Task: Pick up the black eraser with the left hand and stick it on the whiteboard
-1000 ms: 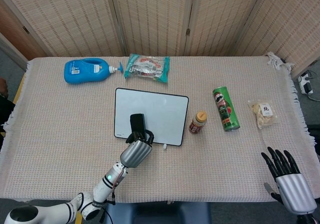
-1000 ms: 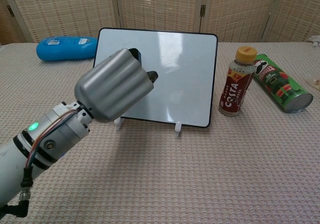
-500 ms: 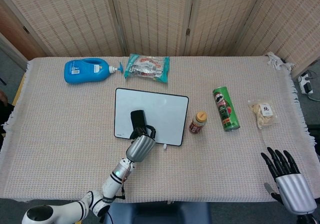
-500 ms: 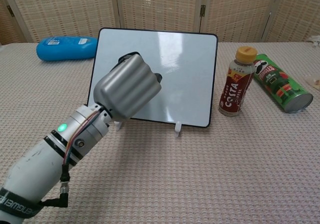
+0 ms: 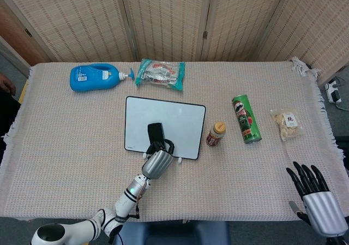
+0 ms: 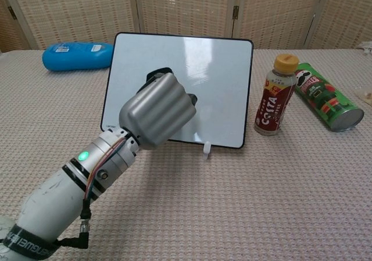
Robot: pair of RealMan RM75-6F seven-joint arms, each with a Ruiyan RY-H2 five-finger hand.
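The whiteboard (image 5: 177,120) (image 6: 215,69) stands tilted on small white feet at the table's middle. My left hand (image 5: 157,162) (image 6: 160,110) grips the black eraser (image 5: 156,132) (image 6: 154,75) and holds it against the board's lower middle. In the chest view the hand hides most of the eraser; only its top edge shows. I cannot tell whether the eraser touches the board surface. My right hand (image 5: 314,193) hangs at the front right corner with its fingers spread and nothing in it.
Right of the board stand a small brown bottle (image 5: 216,133) (image 6: 275,95) and a lying green crisp tube (image 5: 246,118) (image 6: 326,97). A blue detergent bottle (image 5: 96,77) (image 6: 77,56), a snack bag (image 5: 161,73) and a small packet (image 5: 287,123) lie further off.
My left hand has moved forward and to the right with the eraser, from the board's left part to its lower middle. The right hand has stayed still.
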